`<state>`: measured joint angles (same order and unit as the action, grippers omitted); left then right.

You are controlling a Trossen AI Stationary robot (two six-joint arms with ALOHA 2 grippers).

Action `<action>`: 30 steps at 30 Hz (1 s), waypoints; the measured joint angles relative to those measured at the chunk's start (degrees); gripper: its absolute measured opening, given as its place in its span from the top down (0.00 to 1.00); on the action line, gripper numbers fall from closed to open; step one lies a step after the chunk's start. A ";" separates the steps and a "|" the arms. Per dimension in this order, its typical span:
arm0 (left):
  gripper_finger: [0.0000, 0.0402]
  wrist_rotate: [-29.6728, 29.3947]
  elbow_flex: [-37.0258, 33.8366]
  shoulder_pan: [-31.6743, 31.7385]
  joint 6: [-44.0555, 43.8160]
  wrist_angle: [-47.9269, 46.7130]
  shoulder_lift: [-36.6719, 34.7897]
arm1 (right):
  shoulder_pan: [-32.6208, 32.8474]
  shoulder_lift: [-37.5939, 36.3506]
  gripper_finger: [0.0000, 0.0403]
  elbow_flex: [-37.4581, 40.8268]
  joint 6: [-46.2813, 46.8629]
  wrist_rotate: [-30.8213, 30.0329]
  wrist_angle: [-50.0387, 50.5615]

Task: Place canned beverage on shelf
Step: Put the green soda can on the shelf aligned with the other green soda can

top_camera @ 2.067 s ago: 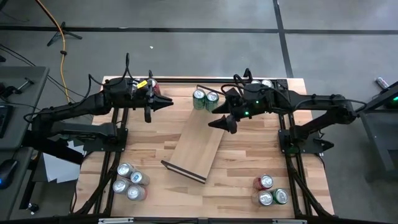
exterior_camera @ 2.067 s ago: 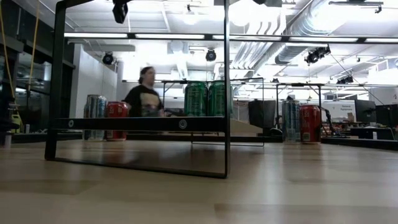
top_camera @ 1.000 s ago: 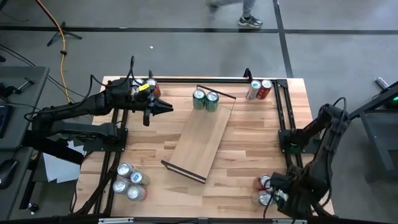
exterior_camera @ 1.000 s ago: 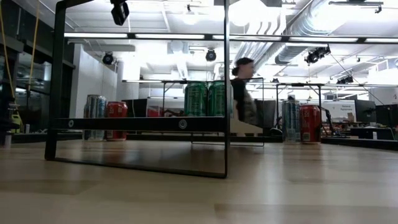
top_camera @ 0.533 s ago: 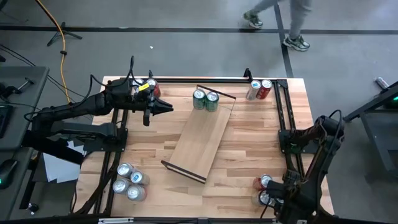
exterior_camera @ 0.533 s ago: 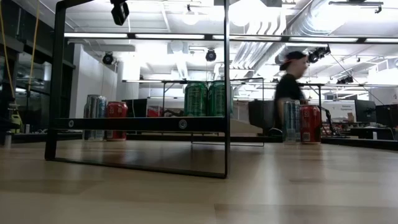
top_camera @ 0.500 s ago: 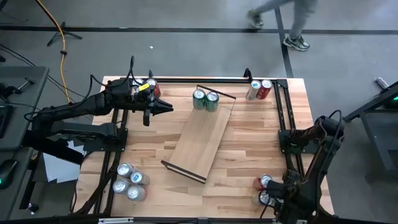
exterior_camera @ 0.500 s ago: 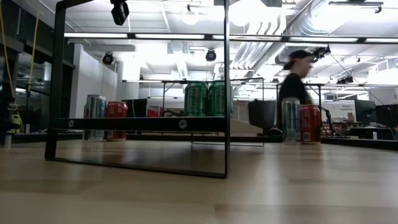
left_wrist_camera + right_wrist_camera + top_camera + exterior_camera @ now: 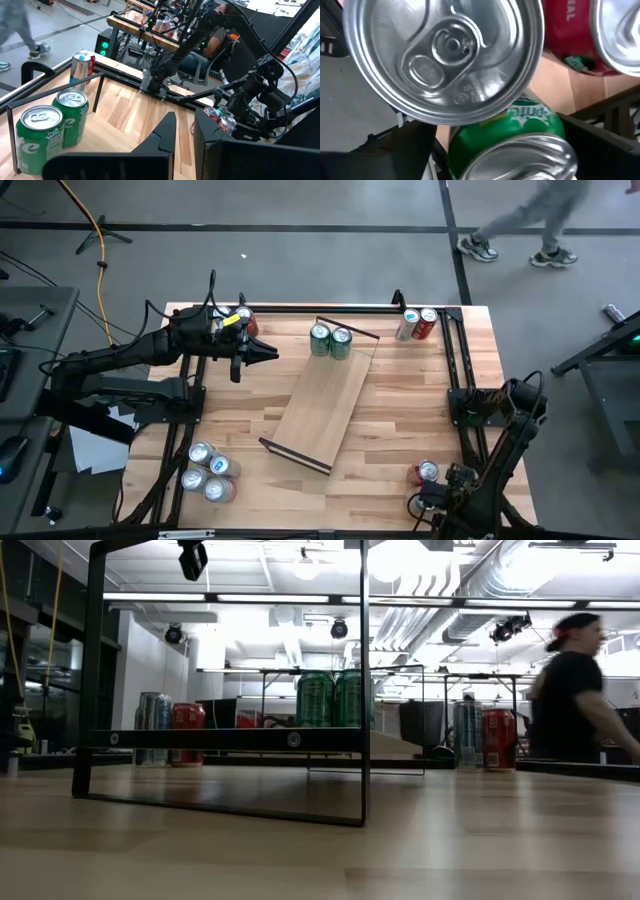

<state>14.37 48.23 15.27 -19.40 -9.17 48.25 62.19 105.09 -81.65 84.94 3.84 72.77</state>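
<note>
Robotics lab, exposed ceiling ducts [image 9: 470, 610], more robot benches [image 9: 145, 30]

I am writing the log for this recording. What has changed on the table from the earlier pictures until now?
The right arm swung from the shelf to the near right corner; its right gripper, open, now sits over the cans there, holding nothing. The left gripper, the two green cans on the shelf and the other cans stayed put.

The light-wood shelf [image 9: 322, 404] lies diagonally mid-table, two upright green cans [image 9: 330, 340] on its far end.
</note>
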 joint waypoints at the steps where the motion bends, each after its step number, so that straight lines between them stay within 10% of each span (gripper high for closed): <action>1: 1.00 0.00 0.00 0.01 0.00 0.00 0.00 | -0.10 0.03 0.11 0.00 0.26 0.27 0.02; 6: 1.00 0.00 0.00 0.01 0.02 0.00 0.00 | -1.18 -0.29 0.29 0.04 -1.03 2.30 0.27; 19: 1.00 0.55 0.00 0.02 2.54 -0.07 0.00 | -5.08 -13.85 0.29 -12.37 -3.97 6.15 13.93; 30: 1.00 0.66 0.00 0.00 6.65 -0.07 0.00 | -21.21 -18.24 0.29 -23.52 -16.12 -10.20 17.39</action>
<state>15.03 48.23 15.27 -12.75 -9.23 48.25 40.98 86.85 -105.16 68.81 -6.35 90.16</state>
